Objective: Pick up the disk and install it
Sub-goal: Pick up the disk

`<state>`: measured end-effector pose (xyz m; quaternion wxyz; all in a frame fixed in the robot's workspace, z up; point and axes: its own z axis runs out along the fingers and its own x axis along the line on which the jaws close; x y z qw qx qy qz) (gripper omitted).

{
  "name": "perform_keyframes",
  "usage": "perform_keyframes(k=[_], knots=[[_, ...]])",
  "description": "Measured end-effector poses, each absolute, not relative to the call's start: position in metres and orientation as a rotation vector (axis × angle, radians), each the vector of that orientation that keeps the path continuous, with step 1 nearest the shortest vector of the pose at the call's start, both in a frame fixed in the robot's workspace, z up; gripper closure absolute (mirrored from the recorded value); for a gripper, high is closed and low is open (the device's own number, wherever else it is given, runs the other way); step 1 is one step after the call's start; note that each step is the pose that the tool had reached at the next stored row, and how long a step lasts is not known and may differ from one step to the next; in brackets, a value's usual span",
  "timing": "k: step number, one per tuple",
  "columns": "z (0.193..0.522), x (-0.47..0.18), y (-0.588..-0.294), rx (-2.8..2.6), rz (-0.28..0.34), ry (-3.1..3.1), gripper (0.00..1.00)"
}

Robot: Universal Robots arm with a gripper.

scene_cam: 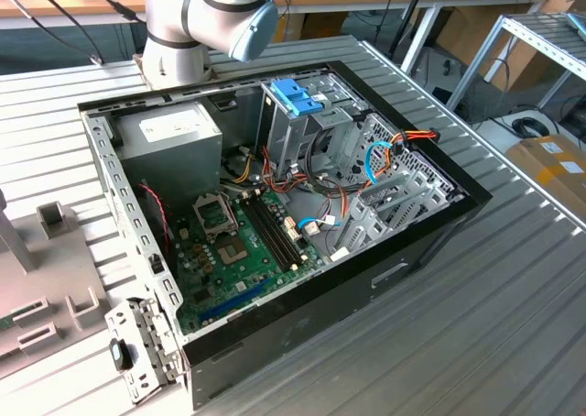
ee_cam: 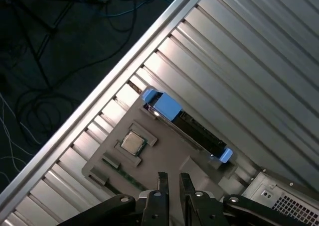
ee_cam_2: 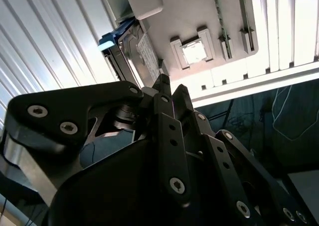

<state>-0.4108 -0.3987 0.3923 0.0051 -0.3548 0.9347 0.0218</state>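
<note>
The ribbed metal table [scene_cam: 513, 288] carries the open computer case [scene_cam: 366, 279], and beside the case lies a grey plate [ee_cam: 167, 151] of loose parts. The disk [ee_cam: 194, 129] is there, not in the case: in both wrist views it appears to stand on its long edge along one side of the plate, with blue frame ends showing at either tip. The gripper [ee_cam: 173, 177] hangs above the plate, well apart from the disk and gripping nothing, its two fingers set with only a slim gap between them. That gap is my first worry. It looks narrower than the disk's body, so a descent like this would, I reckon, land on the top edge and tip the disk over instead of straddling it. A grip on the blue plastic ends could flex or slip, since they look less stiff than the metal. The fingers also sit nearer the middle of the plate than the disk, so a straight drop could meet the plate or the small square chip [ee_cam: 132, 143] in its holder. Inside the case, the metal drive cage [scene_cam: 298, 132] stands right next to a tangle of coloured cables [scene_cam: 316, 191], and a carried disk could snag one or jam crooked against the cage walls.
</note>
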Motion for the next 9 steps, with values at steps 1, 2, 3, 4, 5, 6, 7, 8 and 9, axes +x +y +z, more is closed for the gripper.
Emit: perform_keyframes(k=[1, 2, 3, 4, 5, 6, 7, 8, 9], knots=[[0.3923, -0.4108, -0.3987, -1.119, 0.068, 2.924, 0.76], [0.3923, -0.4108, -0.3987, -1.126, 0.068, 2.921, 0.76], [0.3923, -0.4108, -0.3987, -1.135, 0.068, 2.918, 0.76], [0.3923, -0.4108, -0.3987, -1.142, 0.069, 2.916, 0.76], [0.3923, -0.4108, -0.3987, -1.148, 0.068, 2.913, 0.76], [0.3923, -0.4108, -0.3987, -1.156, 0.069, 2.910, 0.76], [0.3923, -0.4109, -0.3987, -1.163, 0.069, 2.908, 0.76], [0.3923, -0.4108, -0.3987, -1.169, 0.069, 2.905, 0.76], [0.3923, -0.4108, -0.3987, -1.182, 0.069, 2.900, 0.76]])
